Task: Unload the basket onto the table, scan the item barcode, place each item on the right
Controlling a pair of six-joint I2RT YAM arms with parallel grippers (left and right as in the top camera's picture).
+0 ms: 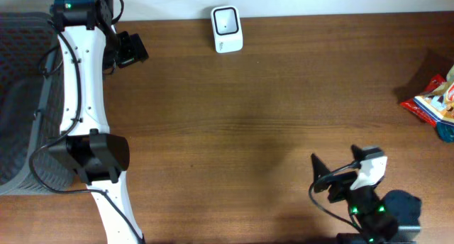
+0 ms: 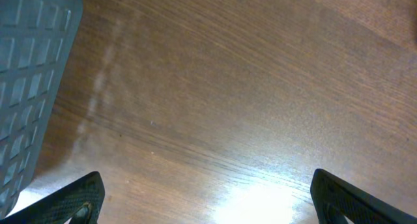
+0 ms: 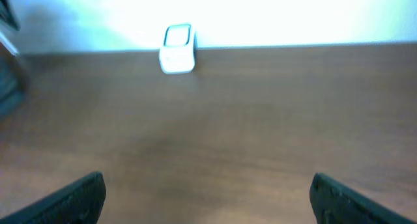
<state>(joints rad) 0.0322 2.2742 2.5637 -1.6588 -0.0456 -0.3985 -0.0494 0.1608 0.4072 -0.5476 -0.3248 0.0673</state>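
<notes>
Brown wooden bench (image 1: 248, 130) holds the colourful snack packet (image 1: 434, 102) at its right edge; the right claw (image 1: 319, 176), released like the left claw (image 2: 208, 201), should pinch its rim, leaving printed faces clear for the white boxy scanner (image 1: 227, 29).

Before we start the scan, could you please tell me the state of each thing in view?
Left gripper: open, empty.
Right gripper: open, empty.
Barcode scanner: at the far edge of the table, untouched.
Snack packet: lying at the right edge, not picked up.
Mesh basket: at the left side; contents cannot be told.
</notes>
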